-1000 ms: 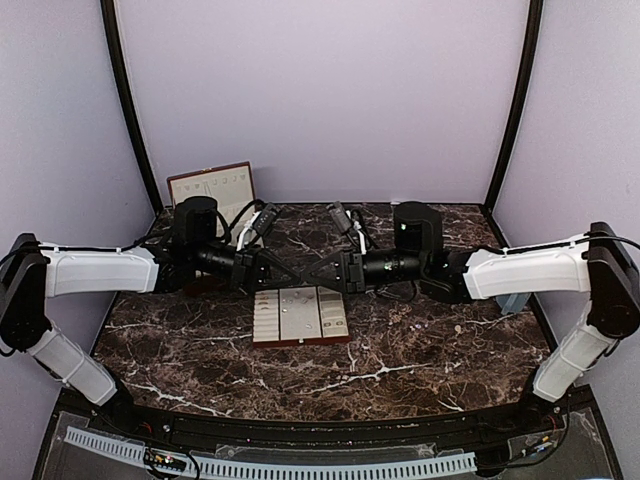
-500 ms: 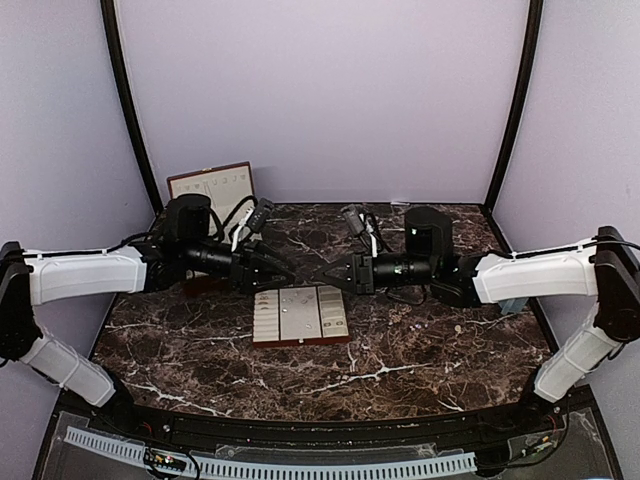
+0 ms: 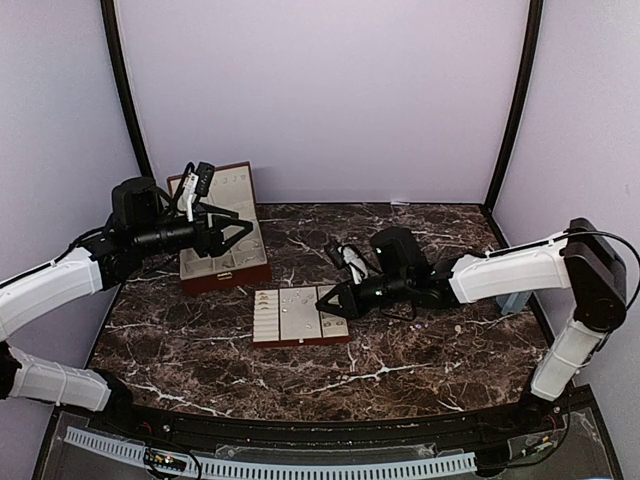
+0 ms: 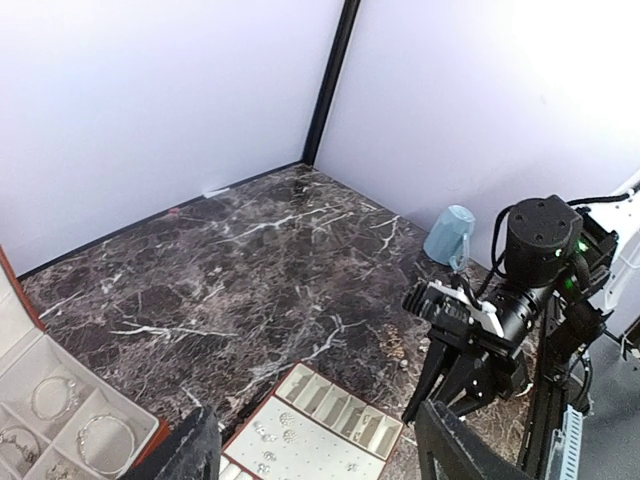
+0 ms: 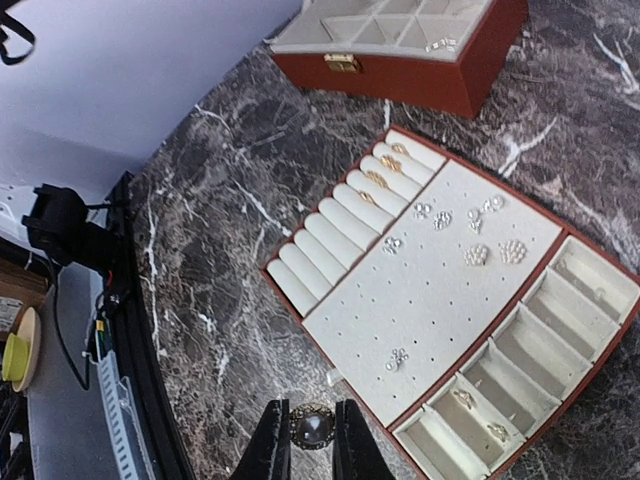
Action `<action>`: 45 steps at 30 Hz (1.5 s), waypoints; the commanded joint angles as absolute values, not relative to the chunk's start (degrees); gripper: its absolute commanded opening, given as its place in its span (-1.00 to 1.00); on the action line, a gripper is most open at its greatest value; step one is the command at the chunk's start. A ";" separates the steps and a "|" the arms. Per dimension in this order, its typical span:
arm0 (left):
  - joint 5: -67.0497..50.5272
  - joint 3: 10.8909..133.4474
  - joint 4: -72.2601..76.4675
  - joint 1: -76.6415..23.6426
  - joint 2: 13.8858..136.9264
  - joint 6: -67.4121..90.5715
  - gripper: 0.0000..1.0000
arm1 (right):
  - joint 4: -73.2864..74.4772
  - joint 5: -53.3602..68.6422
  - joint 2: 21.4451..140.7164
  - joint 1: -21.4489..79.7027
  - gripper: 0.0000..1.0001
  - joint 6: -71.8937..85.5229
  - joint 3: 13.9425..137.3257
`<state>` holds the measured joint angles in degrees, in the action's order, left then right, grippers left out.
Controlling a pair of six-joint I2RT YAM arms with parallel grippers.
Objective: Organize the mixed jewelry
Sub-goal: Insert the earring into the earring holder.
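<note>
Jaws on the left gripper (image 3: 242, 233) stood wide apart with nothing between them. It hung over the open box (image 3: 222, 262), which sat at the table's (image 3: 200, 345) back left with its lid upright. Silvery loops (image 4: 104, 434) lay in the box's cream compartments, one or two to a slot.

Just right of the box and nearer the arms sat the tray (image 3: 300, 327), flat on the marble. Most of the jewelry (image 5: 478, 253) was on it: small sparkling studs were scattered over the upper part of its dotted middle panel, with one more cluster lower down. A few gold-toned rings were tucked into the padded rolls on one side, and tiny pieces lay in two of the long slots on the other.

The right gripper (image 3: 326, 306) hovered at the tray's right part, fingers nearly closed and pinching a round piece (image 5: 311, 428) with a silvery centre.

A pale blue cup (image 4: 449, 232) stood far right, well apart from the tray.
</note>
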<state>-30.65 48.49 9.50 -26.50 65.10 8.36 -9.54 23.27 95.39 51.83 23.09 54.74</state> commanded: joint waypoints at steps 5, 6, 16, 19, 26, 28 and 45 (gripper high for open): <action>-23.26 48.90 4.37 -26.35 63.37 6.66 0.40 | -0.30 14.78 102.61 56.06 -0.81 18.84 61.63; -23.28 49.01 4.34 -26.36 63.37 6.61 0.40 | -0.19 14.49 103.19 56.40 -0.81 18.74 62.06; -23.12 49.39 3.69 -26.31 63.63 7.11 0.40 | 4.67 11.29 106.67 56.99 -0.82 18.46 64.50; -23.12 49.39 3.69 -26.29 63.63 7.12 0.40 | 5.05 10.72 107.11 57.04 -0.83 18.50 64.88; -23.11 49.48 3.69 -26.37 63.63 7.12 0.40 | 5.17 9.94 107.95 57.04 -0.83 18.49 65.71; -23.19 49.48 3.69 -26.37 63.59 7.20 0.40 | 5.12 9.65 108.10 57.04 -0.83 18.38 65.87; -23.09 49.40 3.78 -26.32 63.10 7.14 0.40 | 6.50 8.51 109.95 57.47 -0.83 17.71 66.97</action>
<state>-23.09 48.49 4.08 -26.50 64.79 7.55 6.42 9.65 108.90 56.88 18.28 65.78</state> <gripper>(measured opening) 0.699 0.113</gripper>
